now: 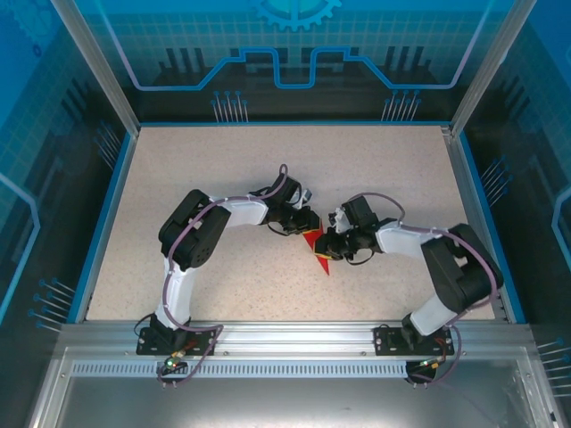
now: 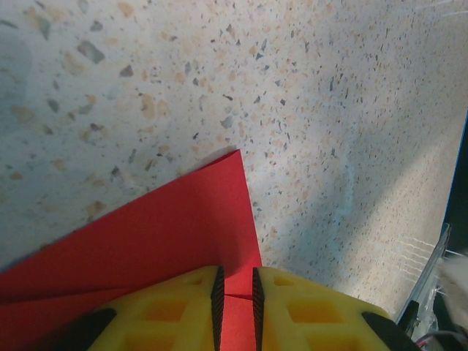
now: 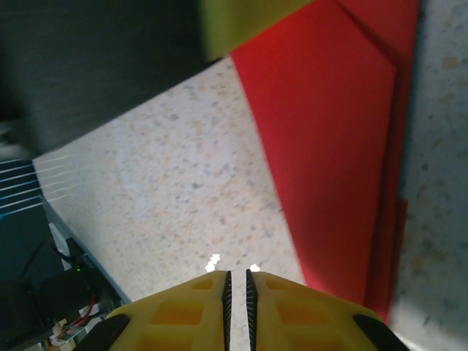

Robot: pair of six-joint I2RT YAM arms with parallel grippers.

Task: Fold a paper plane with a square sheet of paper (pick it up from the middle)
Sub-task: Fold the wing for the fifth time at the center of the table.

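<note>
While my left gripper (image 2: 235, 281) sits nearly closed on the near-pointing red paper's (image 1: 319, 252) far end, grip unclear, my nearly closed, empty right gripper (image 3: 236, 284) moves just right of it.

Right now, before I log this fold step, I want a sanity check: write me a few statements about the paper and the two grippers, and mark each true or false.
1. The red paper has a pointed tip facing the arms' bases. True.
2. The left gripper has red paper in the narrow gap between its fingers. True.
3. The right gripper stands wide open. False: its fingers are almost together.
4. The right gripper pinches the paper. False: the paper lies beside its fingers, with none in the gap.
5. The paper sits at the far left corner of the table. False: it is mid-table, between the two grippers.
</note>
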